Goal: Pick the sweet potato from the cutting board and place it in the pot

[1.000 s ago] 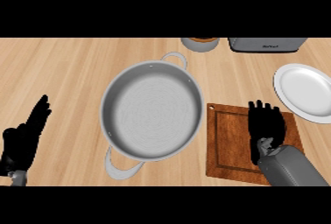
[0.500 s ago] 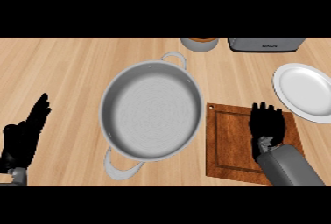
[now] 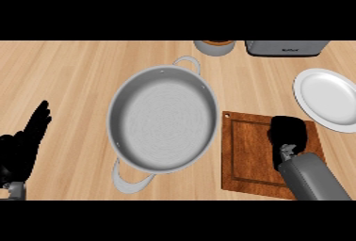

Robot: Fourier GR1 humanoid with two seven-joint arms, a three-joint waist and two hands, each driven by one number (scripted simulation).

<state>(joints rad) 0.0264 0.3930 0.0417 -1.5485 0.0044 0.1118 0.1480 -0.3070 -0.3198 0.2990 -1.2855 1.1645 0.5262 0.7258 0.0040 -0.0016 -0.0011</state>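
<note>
left hand (image 3: 21,148): open, fingers straight, lower left | right hand (image 3: 288,134): fingers curled downward

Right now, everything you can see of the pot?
The pot is a wide, shallow, grey metal-looking pan with a loop handle at its far rim and another at its near rim. It sits upright on the wooden counter, mid-view, and is empty. Its right rim lies close beside the cutting board; whether they touch can't be told. Neither the left hand nor the right hand touches it.
</note>
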